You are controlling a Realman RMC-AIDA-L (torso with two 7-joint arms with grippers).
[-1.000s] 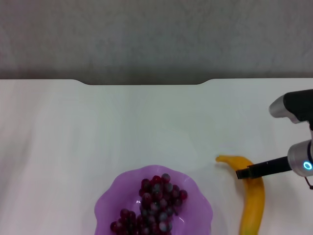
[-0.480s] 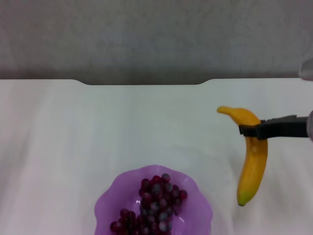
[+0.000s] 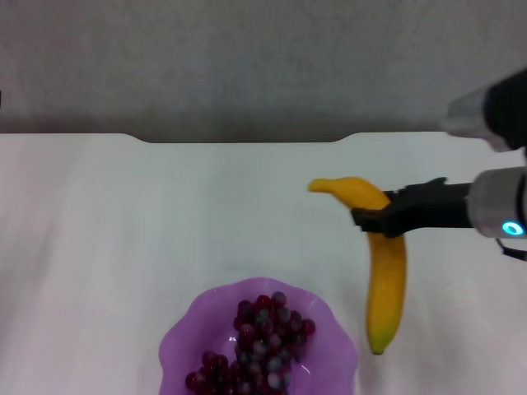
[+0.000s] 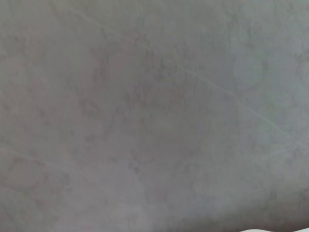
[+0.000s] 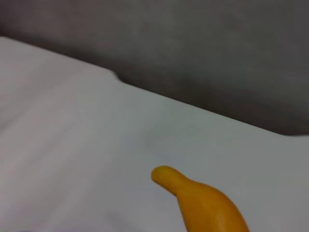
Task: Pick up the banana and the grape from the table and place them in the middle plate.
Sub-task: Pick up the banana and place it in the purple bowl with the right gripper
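Desk [image 3: 123,230]: white, flat, with a shallow notch in its far edge and a grey wall behind it.

Plate [image 3: 333,346]: light purple with a wavy rim, at the near edge of the desk. The grapes [image 3: 259,341] lie heaped inside it.

Banana [image 3: 385,280]: off the desk, hanging stem end up, just right of the plate and apart from its rim.

Right end effector [image 3: 370,219]: closed on the banana near its stem end, reaching in from the right. Nothing stands between banana and plate.

Left end effector: out of sight; its wrist camera shows only the grey wall.

Change: half a second ago the banana hung farther right; it is now nearer the plate.
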